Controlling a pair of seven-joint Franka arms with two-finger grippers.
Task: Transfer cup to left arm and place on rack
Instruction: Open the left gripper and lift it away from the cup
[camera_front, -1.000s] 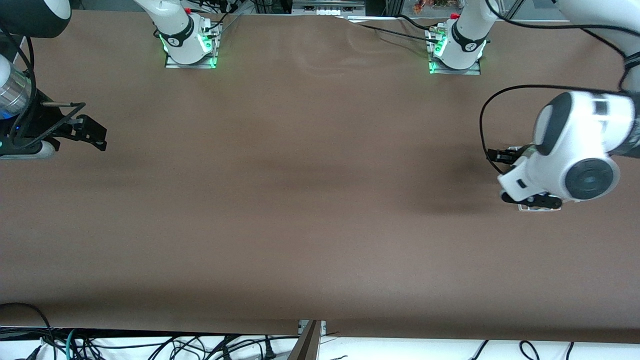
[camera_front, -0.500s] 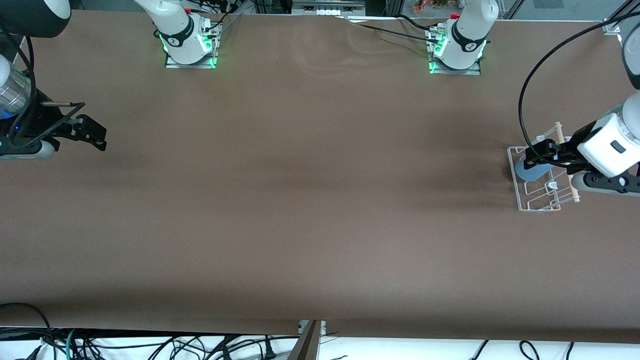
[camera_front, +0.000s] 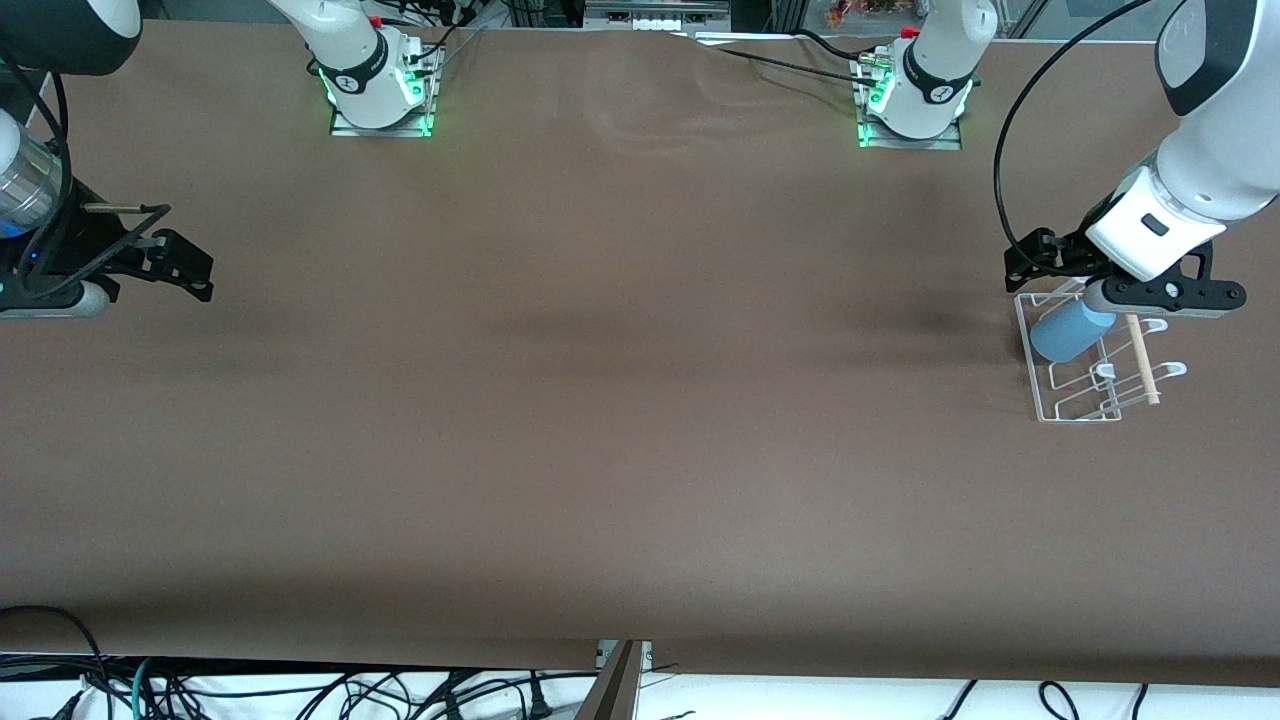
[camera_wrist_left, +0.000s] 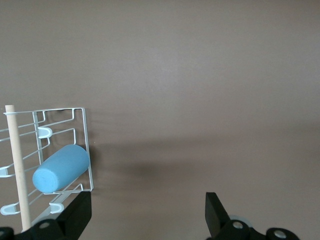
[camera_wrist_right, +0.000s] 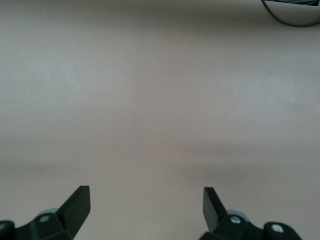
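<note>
Front view shows you the light-blue plastic cup lying on its side in the white wire rack, at the left arm's end of the brown bench. Left tool hangs open and empty over the rack's edge toward the bases. Right tool waits open, well apart.

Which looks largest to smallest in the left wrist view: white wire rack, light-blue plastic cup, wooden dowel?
1. White wire rack, though cut off by the frame.
2. Light-blue plastic cup.
3. Thin wooden dowel: longer than the cup, far slimmer.
</note>
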